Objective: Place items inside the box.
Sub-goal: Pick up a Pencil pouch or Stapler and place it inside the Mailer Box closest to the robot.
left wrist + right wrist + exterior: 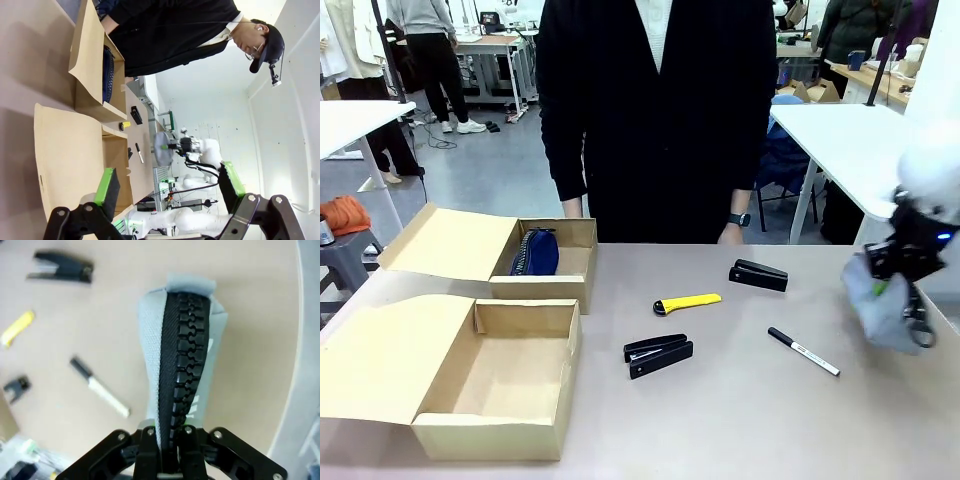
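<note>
My right gripper is shut on the grey zip pouch and holds it above the table's right edge; in the right wrist view the pouch hangs from the closed fingers, black zipper toward the camera. The navy pouch lies in the far cardboard box. The near box stands open with nothing in it. On the table lie a yellow utility knife, two black staplers and a black marker. My left gripper is open, off to the boxes' side.
A person in dark clothes stands at the far edge, one hand resting at the table. Both boxes have their flaps folded out to the left. The table is bare in front of the stapler and marker.
</note>
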Robot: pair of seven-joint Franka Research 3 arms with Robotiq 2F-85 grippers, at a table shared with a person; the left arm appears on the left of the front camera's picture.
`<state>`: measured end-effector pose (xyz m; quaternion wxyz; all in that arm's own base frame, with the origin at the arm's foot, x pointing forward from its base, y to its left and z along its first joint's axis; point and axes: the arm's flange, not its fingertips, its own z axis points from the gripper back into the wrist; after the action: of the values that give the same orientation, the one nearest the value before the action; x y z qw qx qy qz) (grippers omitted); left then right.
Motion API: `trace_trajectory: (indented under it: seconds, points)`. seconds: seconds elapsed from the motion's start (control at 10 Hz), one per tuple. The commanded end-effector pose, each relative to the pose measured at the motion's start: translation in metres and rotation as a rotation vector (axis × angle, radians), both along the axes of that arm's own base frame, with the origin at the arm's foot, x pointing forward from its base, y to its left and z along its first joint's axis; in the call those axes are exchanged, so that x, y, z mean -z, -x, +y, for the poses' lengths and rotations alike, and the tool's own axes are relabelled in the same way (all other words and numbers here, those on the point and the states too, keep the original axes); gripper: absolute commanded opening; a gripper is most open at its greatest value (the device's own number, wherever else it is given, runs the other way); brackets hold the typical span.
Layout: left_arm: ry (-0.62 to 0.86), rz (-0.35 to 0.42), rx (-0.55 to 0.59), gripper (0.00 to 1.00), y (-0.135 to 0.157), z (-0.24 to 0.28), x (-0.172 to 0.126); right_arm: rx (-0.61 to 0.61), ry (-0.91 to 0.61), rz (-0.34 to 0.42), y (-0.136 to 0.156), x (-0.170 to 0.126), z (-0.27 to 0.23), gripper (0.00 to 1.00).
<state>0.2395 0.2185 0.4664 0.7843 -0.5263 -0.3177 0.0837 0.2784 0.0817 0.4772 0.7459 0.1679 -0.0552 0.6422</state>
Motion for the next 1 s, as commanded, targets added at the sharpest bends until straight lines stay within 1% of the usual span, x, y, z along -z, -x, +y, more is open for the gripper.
trace_trajectory:
  seconds: [0.0, 0.1, 0.2, 0.4, 0.5, 0.6, 0.7, 0.8, 0.9]
  points:
    - [0.008, -0.034, 0.004, 1.0, 0.0, -0.001, -0.001, 0.108, 0.049, -0.114, 0.092, -0.003, 0.015, 0.0]
    - [0.008, -0.034, 0.004, 1.0, 0.0, -0.001, -0.001, 0.153, 0.067, -0.211, 0.094, -0.006, 0.011, 0.0]
    - [0.008, -0.034, 0.004, 1.0, 0.0, -0.001, -0.001, 0.057, 0.009, -0.052, 0.03, -0.033, 0.007, 0.0]
    - [0.008, -0.034, 0.004, 1.0, 0.0, -0.001, -0.001, 0.057, 0.009, -0.052, 0.03, -0.033, 0.007, 0.0]
    - [0.008, -0.034, 0.004, 1.0, 0.0, -0.001, -0.001, 0.088, 0.011, -0.107, 0.054, -0.053, 0.01, 0.06]
    - [0.008, -0.034, 0.004, 1.0, 0.0, -0.001, -0.001, -0.037, -0.052, -0.046, 0.047, -0.046, 0.022, 0.06]
    - [0.008, -0.034, 0.004, 1.0, 0.0, -0.001, -0.001, 0.057, -0.051, 0.041, 0.039, -0.043, 0.054, 0.06]
    - [0.008, -0.034, 0.004, 1.0, 0.0, -0.001, -0.001, 0.197, -0.005, 0.119, 0.037, -0.043, 0.09, 0.06]
    - [0.008, -0.034, 0.004, 1.0, 0.0, -0.001, -0.001, 0.349, 0.04, 0.127, 0.034, -0.04, 0.129, 0.06]
